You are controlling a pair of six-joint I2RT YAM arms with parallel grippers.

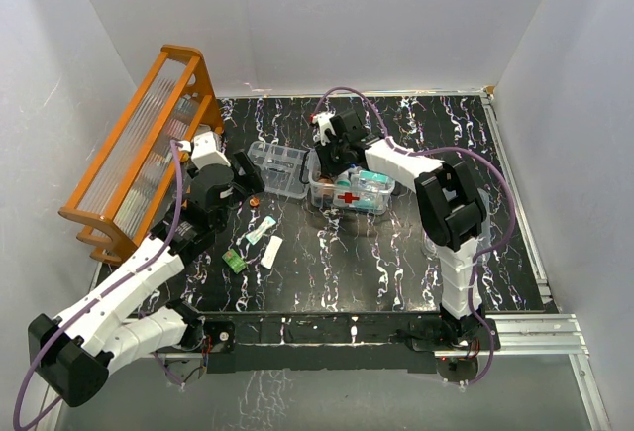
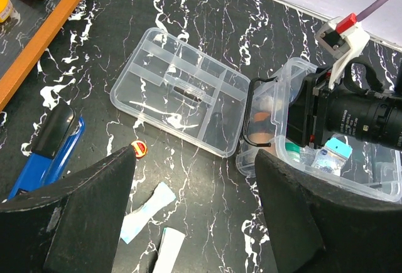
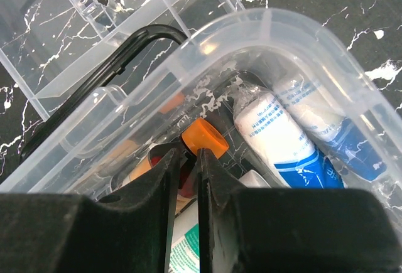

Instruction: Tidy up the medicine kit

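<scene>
The medicine kit (image 1: 319, 196), a clear box with a red cross, stands mid-table; its rim (image 3: 282, 25) fills the right wrist view. Inside lie white-and-blue wrapped rolls (image 3: 276, 136) and a small dark bottle with an orange cap (image 3: 205, 137). My right gripper (image 3: 187, 155) reaches down into the box's left end, its jaws nearly together with the bottle's neck in the narrow gap. The kit's dark handle (image 2: 250, 115) shows against that end of the box. My left gripper (image 2: 195, 223) hovers open over the table left of the kit, holding nothing.
A shallow divided tray (image 2: 182, 91) lies just left of the kit. Below it on the table are a pale blue sachet (image 2: 147, 210), a white strip (image 2: 169, 248), a green packet (image 1: 234, 262) and a small red-yellow disc (image 2: 139, 149). An orange wooden rack (image 1: 149, 144) lines the left side.
</scene>
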